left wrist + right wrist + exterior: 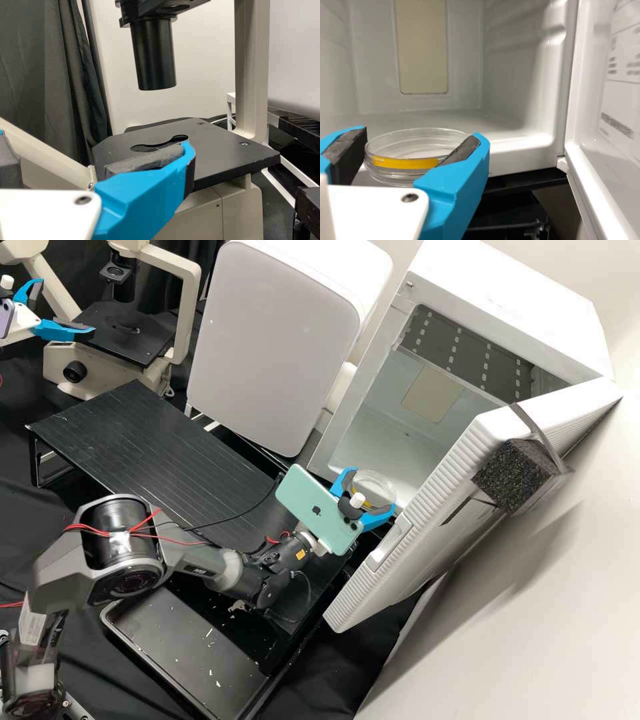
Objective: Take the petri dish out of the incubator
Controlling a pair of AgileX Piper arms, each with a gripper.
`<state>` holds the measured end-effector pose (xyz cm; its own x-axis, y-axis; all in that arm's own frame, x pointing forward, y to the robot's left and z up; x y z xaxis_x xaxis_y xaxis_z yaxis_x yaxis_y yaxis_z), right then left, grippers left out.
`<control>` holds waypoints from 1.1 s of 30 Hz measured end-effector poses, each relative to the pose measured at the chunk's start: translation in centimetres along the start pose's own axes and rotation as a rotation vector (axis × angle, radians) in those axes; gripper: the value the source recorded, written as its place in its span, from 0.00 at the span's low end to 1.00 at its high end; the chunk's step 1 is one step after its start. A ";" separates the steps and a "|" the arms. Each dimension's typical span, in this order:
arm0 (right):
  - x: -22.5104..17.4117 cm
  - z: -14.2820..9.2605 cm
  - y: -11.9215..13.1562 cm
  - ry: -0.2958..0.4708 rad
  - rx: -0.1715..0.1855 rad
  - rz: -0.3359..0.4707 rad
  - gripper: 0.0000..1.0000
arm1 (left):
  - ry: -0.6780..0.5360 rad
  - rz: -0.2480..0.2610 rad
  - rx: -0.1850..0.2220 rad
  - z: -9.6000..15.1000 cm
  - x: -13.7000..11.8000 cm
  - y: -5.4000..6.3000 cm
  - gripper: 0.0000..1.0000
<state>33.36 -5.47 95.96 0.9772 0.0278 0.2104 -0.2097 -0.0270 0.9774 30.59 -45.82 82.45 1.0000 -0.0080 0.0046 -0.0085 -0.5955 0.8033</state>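
Petri dish (415, 149), clear, round and shallow: you have it at the mouth of the large white box-shaped incubator (507, 297), whose ribbed white door (417, 517) stands open. The dish shows a see-through rim above a low, layered clear wall, with a narrow yellow strip (405, 163) along part of its side.

Your dark grey right arm (223, 567) is bent, its forearm extending across the bench to the incubator. Its white gripper with blue fingers (371, 490) is clenched on the dish, one dark pad (462, 151) to each side. Your white left gripper with blue fingers (65, 307) is beside the cream microscope (190, 303), jaws released and wide apart.

Orientation: dish upright and roughly level, rim up; being round, it has no long axis. The yellow strip faces your right wrist camera.
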 end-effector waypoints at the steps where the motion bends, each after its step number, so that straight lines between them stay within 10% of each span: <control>1: -0.6 -0.3 -0.1 0.013 0.004 0.004 0.00 | 0.000 0.000 0.000 0.0 0.0 0.0 1.00; 10: -6.7 -4.1 -3.4 0.102 0.037 -0.047 0.00 | 0.000 0.000 0.000 0.0 0.0 0.0 1.00; 33: -17.6 -8.6 -12.4 0.238 -0.062 -0.413 0.00 | 0.000 0.000 0.000 0.0 0.0 0.0 1.00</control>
<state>18.46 2.94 80.28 0.9461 0.2517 -0.2040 0.1860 0.0938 0.9781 30.59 -45.82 82.45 1.0000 -0.0080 0.0046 -0.0085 -0.5955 0.8033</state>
